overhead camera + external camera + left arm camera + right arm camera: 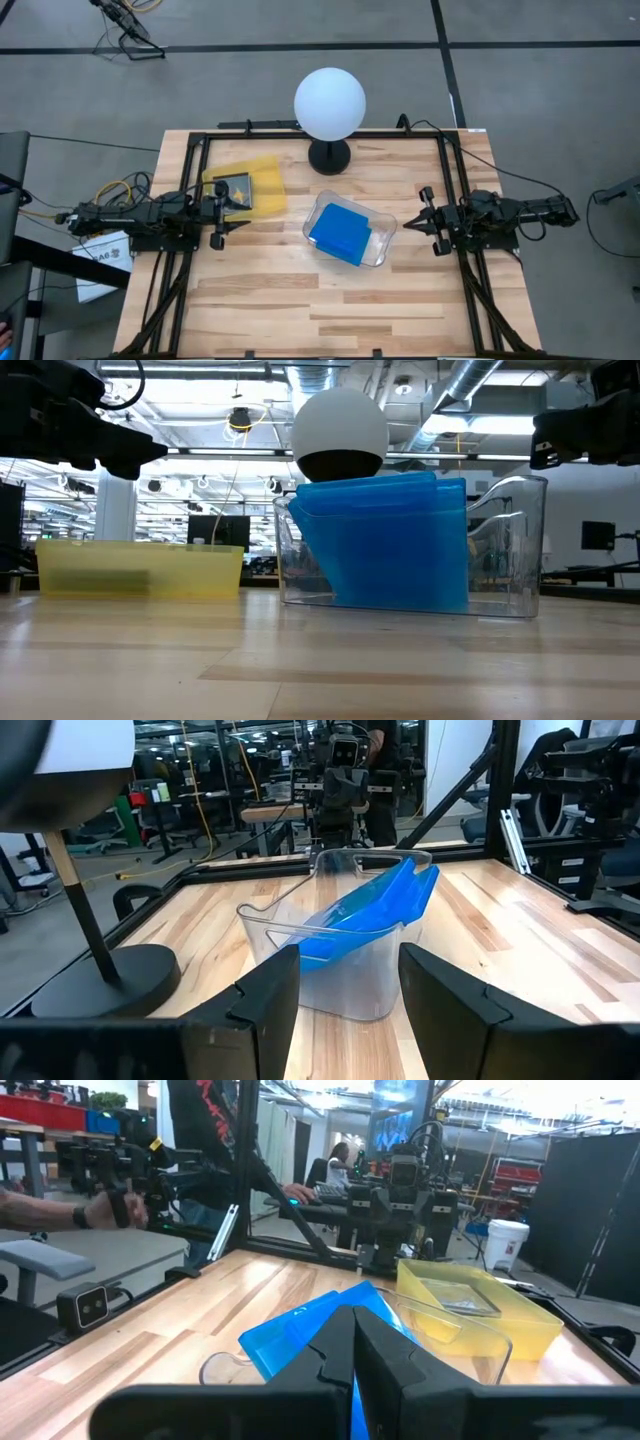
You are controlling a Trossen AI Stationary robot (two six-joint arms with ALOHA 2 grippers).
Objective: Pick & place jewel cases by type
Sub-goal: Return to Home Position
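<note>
Blue jewel cases (340, 233) lean stacked inside a clear plastic tray (385, 240) near the table's middle; they also show in the low view (390, 540). A dark grey jewel case (237, 190) lies flat in the yellow tray (265, 170) at the left, and shows in the right wrist view (455, 1295). My left gripper (222, 210) hovers level at the table's left edge beside the yellow tray, open, with nothing between its fingers (345, 1000). My right gripper (412, 220) hovers level at the right edge, shut and holding nothing (355, 1342), pointing at the clear tray.
A lamp with a white globe (329, 103) and a black base (329, 157) stands at the far middle. A black frame (200, 140) borders the table. Bare wood (320, 310) lies along the near half. A person's hand (100, 1210) shows beyond the table.
</note>
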